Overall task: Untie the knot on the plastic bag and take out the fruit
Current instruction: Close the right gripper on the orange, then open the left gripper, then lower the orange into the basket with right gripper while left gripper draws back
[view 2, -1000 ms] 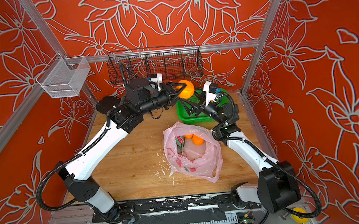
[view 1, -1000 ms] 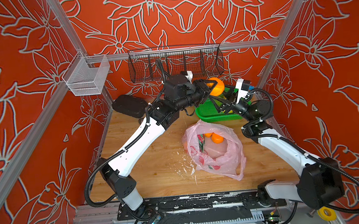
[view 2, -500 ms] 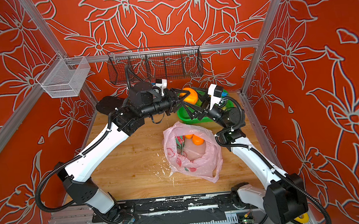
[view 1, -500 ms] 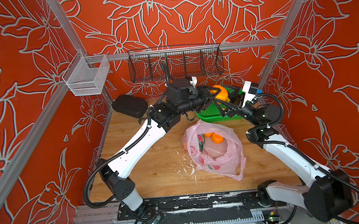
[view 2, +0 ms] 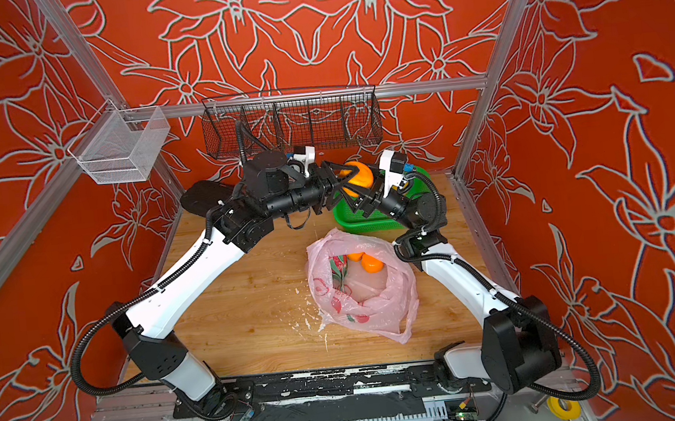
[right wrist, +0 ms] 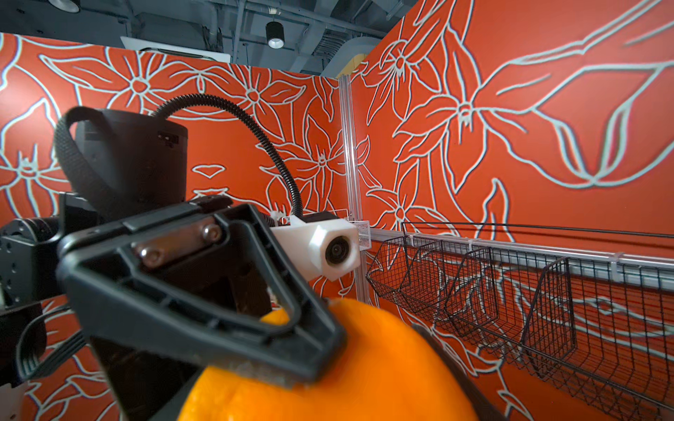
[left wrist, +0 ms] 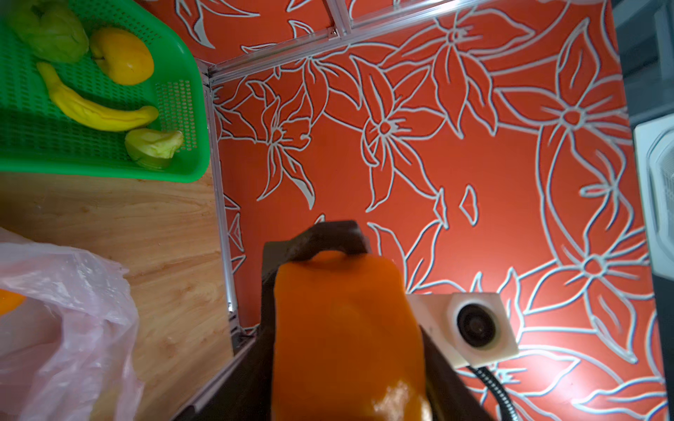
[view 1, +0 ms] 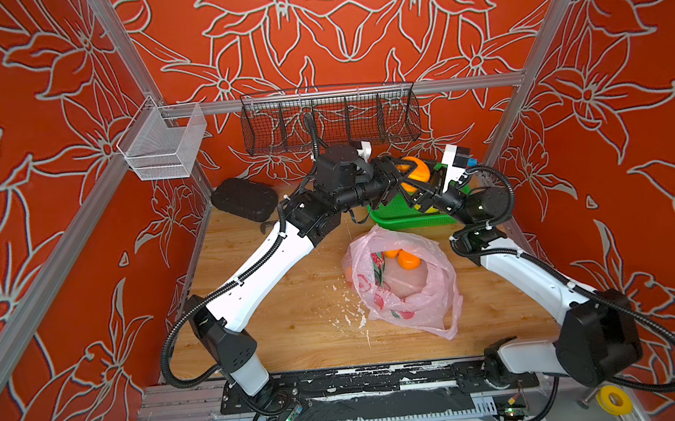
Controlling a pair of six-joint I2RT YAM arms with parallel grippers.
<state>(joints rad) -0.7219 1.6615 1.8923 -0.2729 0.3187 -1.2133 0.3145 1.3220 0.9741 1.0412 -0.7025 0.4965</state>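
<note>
A round orange [view 1: 416,170] [view 2: 361,177] hangs above the green basket [view 1: 395,221] [view 2: 352,227]. My left gripper [view 1: 406,178] [view 2: 348,182] reaches in from the left and is shut on it. In the left wrist view the orange [left wrist: 346,328] fills the gap between the jaws. My right gripper [view 1: 420,184] [view 2: 364,192] comes from the right and is shut on the same orange [right wrist: 364,364]. The pink plastic bag [view 1: 418,300] [view 2: 373,304] [left wrist: 62,310] lies open on the table with oranges [view 1: 409,260] [view 2: 372,264] inside. The knot is out of view.
The basket [left wrist: 109,171] holds a banana [left wrist: 95,113], a yellow-orange fruit [left wrist: 122,54] and two green ones [left wrist: 51,32]. A black wire rack [view 1: 330,120] and a white mesh box [view 1: 163,145] hang on the rails. A black pad [view 1: 244,199] lies back left. White crumbs [view 1: 349,318] dot the wood.
The left gripper carried the orange right and slightly down over the basket. The right gripper moved in from the right, met the orange and closed round it.
</note>
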